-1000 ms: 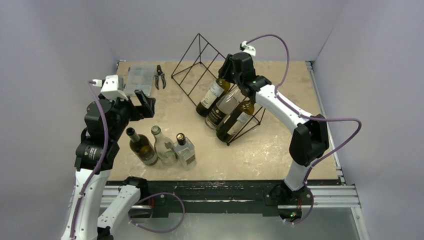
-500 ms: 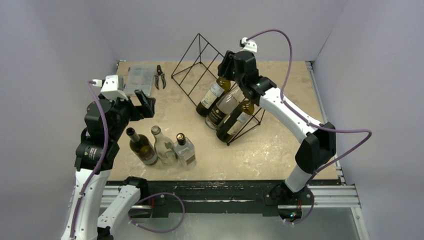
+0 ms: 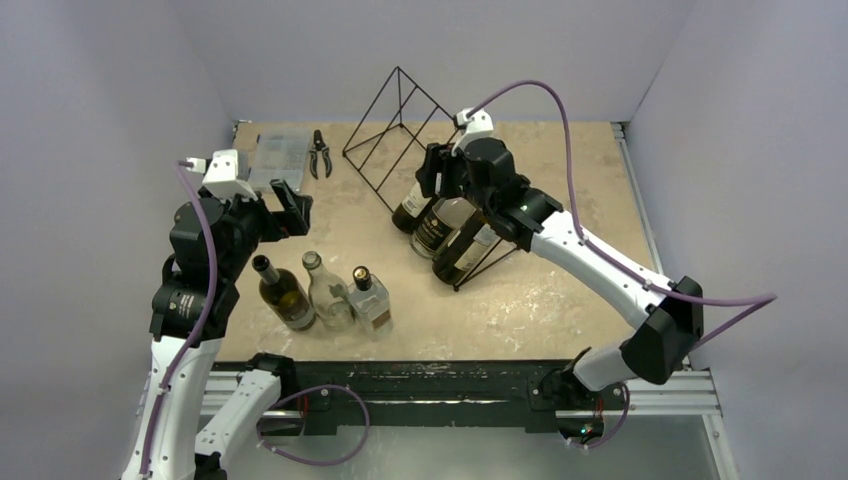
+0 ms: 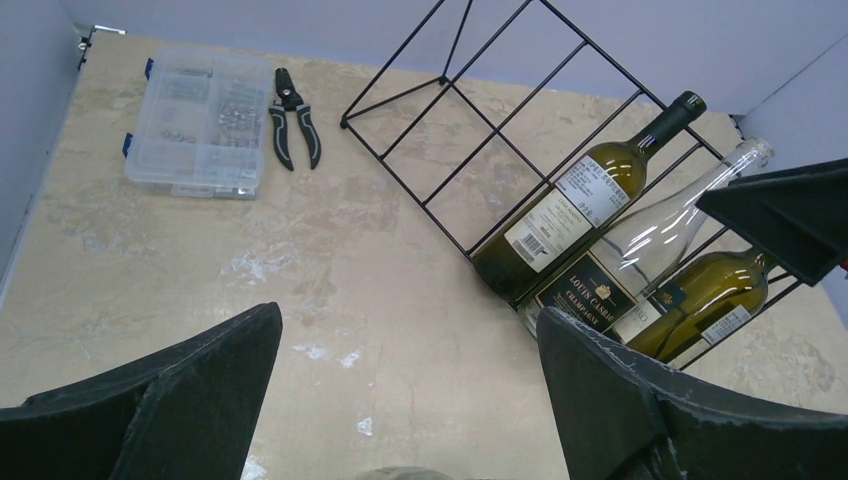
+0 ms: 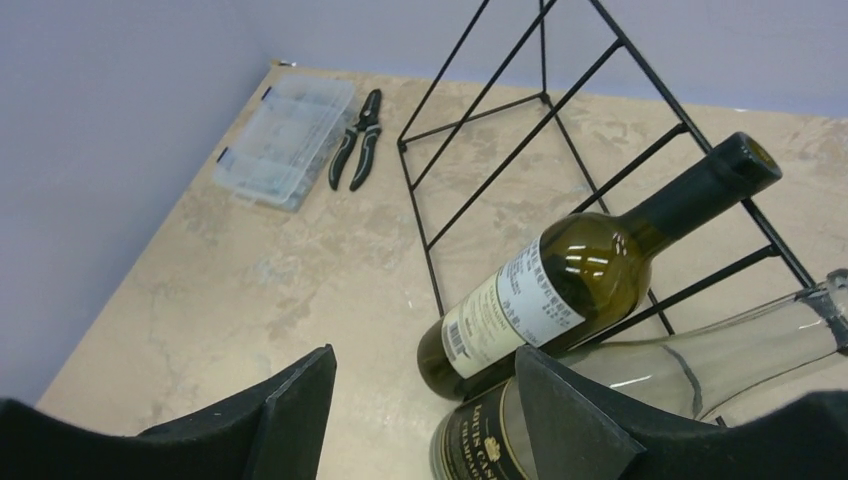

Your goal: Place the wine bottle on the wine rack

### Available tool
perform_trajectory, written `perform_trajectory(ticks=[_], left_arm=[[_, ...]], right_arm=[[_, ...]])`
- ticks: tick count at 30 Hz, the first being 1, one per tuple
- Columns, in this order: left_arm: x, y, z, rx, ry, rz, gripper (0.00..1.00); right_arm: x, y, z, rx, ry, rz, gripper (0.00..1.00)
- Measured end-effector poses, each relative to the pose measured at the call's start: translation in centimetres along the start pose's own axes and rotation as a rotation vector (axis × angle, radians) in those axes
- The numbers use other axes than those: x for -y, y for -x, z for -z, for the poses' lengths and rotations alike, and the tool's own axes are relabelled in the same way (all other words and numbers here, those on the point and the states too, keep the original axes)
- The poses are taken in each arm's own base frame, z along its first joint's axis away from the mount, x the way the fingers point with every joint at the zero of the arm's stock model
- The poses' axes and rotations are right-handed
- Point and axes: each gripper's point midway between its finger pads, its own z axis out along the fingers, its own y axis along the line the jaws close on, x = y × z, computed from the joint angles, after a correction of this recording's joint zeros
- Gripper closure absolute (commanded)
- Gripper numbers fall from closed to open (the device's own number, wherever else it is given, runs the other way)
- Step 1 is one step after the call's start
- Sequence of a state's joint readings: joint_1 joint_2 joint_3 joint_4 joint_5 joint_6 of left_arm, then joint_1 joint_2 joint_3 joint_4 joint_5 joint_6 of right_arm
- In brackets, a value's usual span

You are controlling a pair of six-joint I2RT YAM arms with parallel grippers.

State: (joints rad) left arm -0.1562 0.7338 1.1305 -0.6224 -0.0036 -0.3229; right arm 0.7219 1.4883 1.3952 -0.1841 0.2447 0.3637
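The black wire wine rack (image 3: 398, 70) stands at the back middle of the table. Three bottles lie on its right slots: a dark green one with a white label (image 3: 412, 205), a clear champagne one (image 3: 440, 222) and an olive one (image 3: 468, 245). Three more bottles stand at the front left: a dark one (image 3: 283, 295), a clear one (image 3: 327, 293) and a small square one (image 3: 368, 298). My right gripper (image 3: 432, 172) is open and empty, above the racked bottles (image 5: 580, 270). My left gripper (image 3: 290, 208) is open and empty, above the standing bottles.
A clear plastic parts box (image 3: 280, 158) and black pliers (image 3: 320, 152) lie at the back left. The rack's left slots (image 4: 443, 79) hold nothing. Grey walls close in the left, back and right sides.
My right arm has swung left and toward the near edge, from over the bottle necks to over the bottles' lower halves, jaws opening wider and empty throughout. The left arm and all bottles have not moved.
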Motion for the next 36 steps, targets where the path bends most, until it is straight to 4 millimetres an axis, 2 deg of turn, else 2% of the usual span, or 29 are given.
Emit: perform_trajectory(ticks=[8,12,15,20,24,27,30,36], left_arm=[[0.3,-0.2,-0.2,-0.012,-0.015,0.0,0.0],[0.4,-0.3,-0.2,-0.015,-0.024,0.0,0.0],[0.6,-0.3,-0.2,-0.017,-0.034,0.0,0.0],[1.3,-0.3,-0.1,-0.019,-0.071,-0.004,0.0],[1.7,-0.5,0.2,-0.026,-0.096,-0.029,0.0],[1.8,-0.9,0.7,-0.049,-0.106,-0.04,0.0],[3.3,-0.8,1.8,-0.089,-0.17,-0.045,0.0],[7.1,1.4,4.9,-0.109,-0.339,-0.045,0.0]], right_arm=[[-2.4,-3.3,3.5,-0.062,0.151,0.042,0.18],[-2.5,-4.4,5.7,-0.079,0.205,0.041,0.12],[-2.1,-4.2,7.6,-0.055,0.219,0.035,0.07],[-1.6,-2.9,10.9,0.012,0.251,0.018,0.03],[-1.4,-2.3,12.3,0.042,0.262,0.012,0.01],[-1.0,-2.9,12.9,0.037,0.26,0.011,0.01],[-0.4,-3.8,13.5,0.023,0.255,0.014,0.01],[-0.2,-4.4,13.6,0.007,0.251,0.017,0.01]])
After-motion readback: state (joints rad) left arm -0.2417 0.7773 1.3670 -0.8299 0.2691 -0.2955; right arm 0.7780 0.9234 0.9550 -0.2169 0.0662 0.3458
